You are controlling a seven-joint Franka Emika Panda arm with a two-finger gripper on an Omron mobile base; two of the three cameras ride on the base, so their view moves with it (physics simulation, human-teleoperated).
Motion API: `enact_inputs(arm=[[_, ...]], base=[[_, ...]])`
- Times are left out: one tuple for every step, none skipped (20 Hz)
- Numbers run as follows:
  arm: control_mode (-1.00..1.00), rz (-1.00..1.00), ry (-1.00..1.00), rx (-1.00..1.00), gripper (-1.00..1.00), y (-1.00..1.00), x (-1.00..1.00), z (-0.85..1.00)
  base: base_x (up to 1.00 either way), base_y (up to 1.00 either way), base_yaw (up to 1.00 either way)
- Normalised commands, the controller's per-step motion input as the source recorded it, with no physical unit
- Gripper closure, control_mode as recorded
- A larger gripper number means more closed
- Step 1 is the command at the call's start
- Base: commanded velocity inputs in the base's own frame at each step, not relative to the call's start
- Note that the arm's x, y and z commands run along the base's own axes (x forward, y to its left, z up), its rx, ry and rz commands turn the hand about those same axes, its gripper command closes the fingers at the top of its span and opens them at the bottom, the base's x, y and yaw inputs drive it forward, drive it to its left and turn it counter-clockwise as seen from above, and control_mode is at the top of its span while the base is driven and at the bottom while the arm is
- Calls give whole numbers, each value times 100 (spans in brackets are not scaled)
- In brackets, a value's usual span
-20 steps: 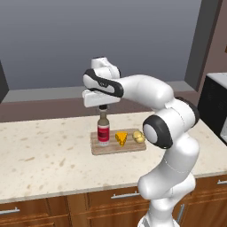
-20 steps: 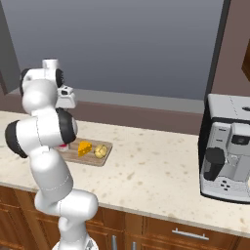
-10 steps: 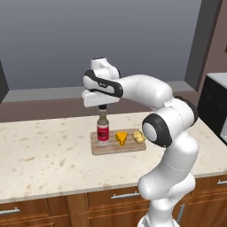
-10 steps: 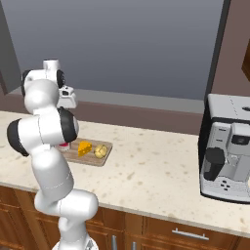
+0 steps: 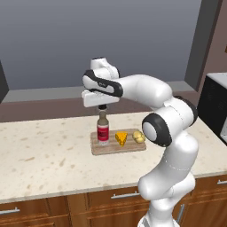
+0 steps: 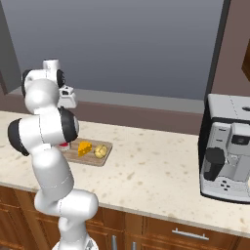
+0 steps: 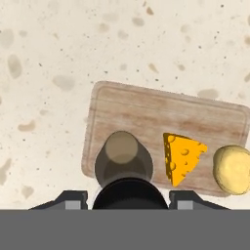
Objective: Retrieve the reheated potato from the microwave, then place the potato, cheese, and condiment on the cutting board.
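Since the condiment bottle [image 5: 103,129] already stands upright on the cutting board [image 5: 118,148], with cheese [image 5: 121,138] and potato [image 5: 138,137] off toward 3 o'clock, the gripper [image 5: 102,107] sits straight above its cap, so I'd guess lifting straight up is next. Fingers look spread either side, not pinching.

Kitchen: speckled stone counter [image 5: 48,150], wooden drawers [image 6: 171,232], coffee machine [image 6: 227,146].
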Motion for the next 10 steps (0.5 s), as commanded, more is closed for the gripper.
enact_inputs(arm=[[-100, -2, 0, 0, -100, 0, -10, -20], [-100, -2, 0, 0, -100, 0, -10, -21], [-100, -3, 0, 0, -100, 0, -10, -19], [-100, -6, 0, 0, -100, 0, -12, -16], [-100, -5, 0, 0, -100, 0, -10, -17], [-100, -6, 0, 0, -100, 0, -10, -18], [-100, -6, 0, 0, -100, 0, -13, -17], [-100, -6, 0, 0, -100, 0, -10, -16], [-100, -6, 0, 0, -100, 0, -9, -8], [-100, -6, 0, 0, -100, 0, -7, -6]], base=[[0, 0, 0], [0, 0, 0], [0, 0, 0], [0, 0, 0], [0, 0, 0], [0, 0, 0], [0, 0, 0], [0, 0, 0], [0, 0, 0], [0, 0, 0]])
